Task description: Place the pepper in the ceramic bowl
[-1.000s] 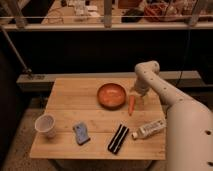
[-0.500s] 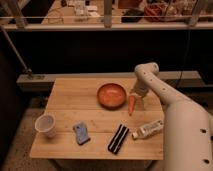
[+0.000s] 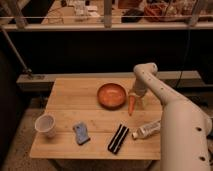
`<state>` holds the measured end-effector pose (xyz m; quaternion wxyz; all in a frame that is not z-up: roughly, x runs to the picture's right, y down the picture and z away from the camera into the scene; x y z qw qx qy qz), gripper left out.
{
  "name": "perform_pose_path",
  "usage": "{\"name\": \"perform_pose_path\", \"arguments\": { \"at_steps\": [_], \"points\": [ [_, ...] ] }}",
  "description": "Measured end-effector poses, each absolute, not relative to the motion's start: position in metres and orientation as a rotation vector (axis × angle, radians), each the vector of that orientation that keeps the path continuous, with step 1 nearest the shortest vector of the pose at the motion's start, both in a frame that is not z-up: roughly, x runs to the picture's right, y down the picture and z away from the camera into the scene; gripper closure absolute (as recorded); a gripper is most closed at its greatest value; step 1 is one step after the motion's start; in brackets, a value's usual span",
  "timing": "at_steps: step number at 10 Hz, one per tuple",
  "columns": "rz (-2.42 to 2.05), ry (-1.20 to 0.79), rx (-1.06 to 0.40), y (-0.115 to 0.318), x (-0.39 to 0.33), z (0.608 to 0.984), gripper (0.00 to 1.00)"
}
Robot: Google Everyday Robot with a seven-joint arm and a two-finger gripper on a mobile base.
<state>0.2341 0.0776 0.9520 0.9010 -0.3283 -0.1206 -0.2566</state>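
The gripper (image 3: 133,94) hangs released just above the pepper (image 3: 131,104), which stands on the wooden table (image 3: 70,97) just right of the ceramic bowl (image 3: 111,95). A white cup (image 3: 45,125) sits near-left.

I'm running this in what looks like a robot test lab or workshop: a plain wooden surface (image 3: 75,95) on a speckled floor (image 3: 20,135), a metal railing (image 3: 105,25) at twelve o'clock, cluttered workbenches (image 3: 85,10) beyond. The end effector (image 3: 133,93) hangs at three o'clock.
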Motion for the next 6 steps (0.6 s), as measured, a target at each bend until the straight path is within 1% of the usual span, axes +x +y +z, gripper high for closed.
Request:
{"name": "perform_pose_path", "arguments": {
  "at_steps": [2,3,4,5,6],
  "points": [
    [-0.531,-0.259,-0.678,0.079,0.233,0.952,0.2],
    [-0.532,-0.263,-0.678,0.08,0.231,0.953,0.23],
    [-0.534,-0.267,-0.681,0.081,0.228,0.955,0.29],
    [-0.536,-0.272,-0.69,0.082,0.223,0.956,0.39],
    [-0.534,-0.273,-0.697,0.082,0.221,0.956,0.47]
  ]
}}
